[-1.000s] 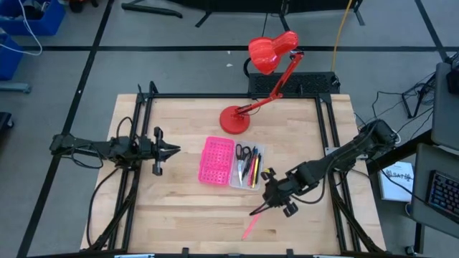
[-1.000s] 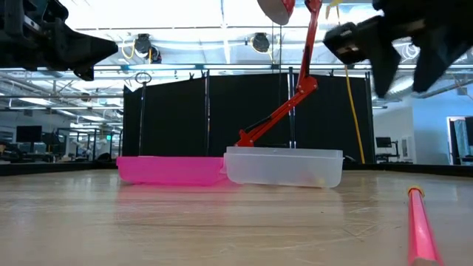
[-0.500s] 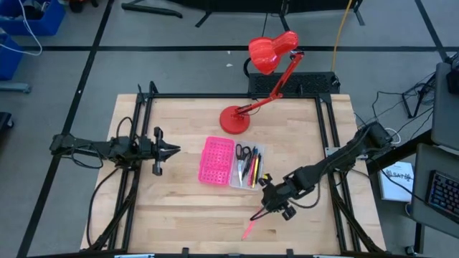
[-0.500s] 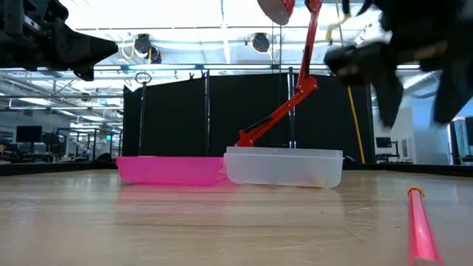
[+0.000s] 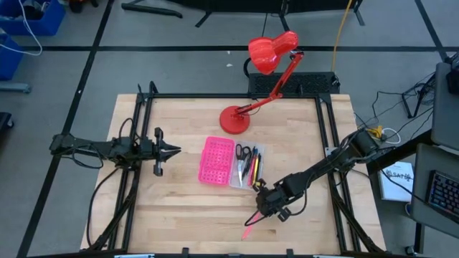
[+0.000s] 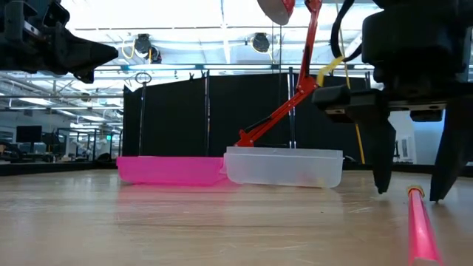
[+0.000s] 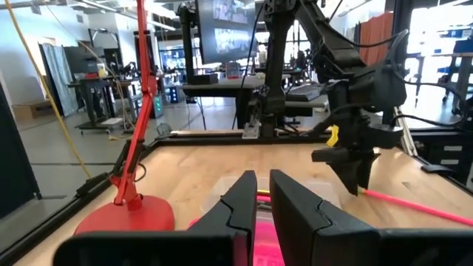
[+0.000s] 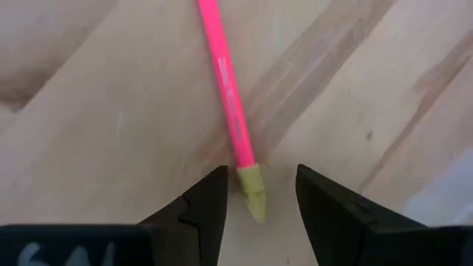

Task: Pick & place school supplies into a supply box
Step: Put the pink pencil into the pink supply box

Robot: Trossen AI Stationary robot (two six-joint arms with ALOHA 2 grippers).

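While the left gripper (image 5: 172, 150) is held in the air at 9 o'clock on the table (image 5: 172, 208) with its fingers nearly closed on nothing, the right gripper (image 5: 252, 218) is set low at about 5 o'clock, right over the pink pen (image 5: 249, 230). Its fingers (image 8: 203, 203) are spread apart and nothing is gripped yet — the pen's yellow-green tip is seen between them. The supply box (image 5: 231, 163) is found open near the middle of the table, with scissors (image 5: 243, 152) and other pens (image 5: 250, 170) laid in its clear half — the pink half is at 9 o'clock from it.
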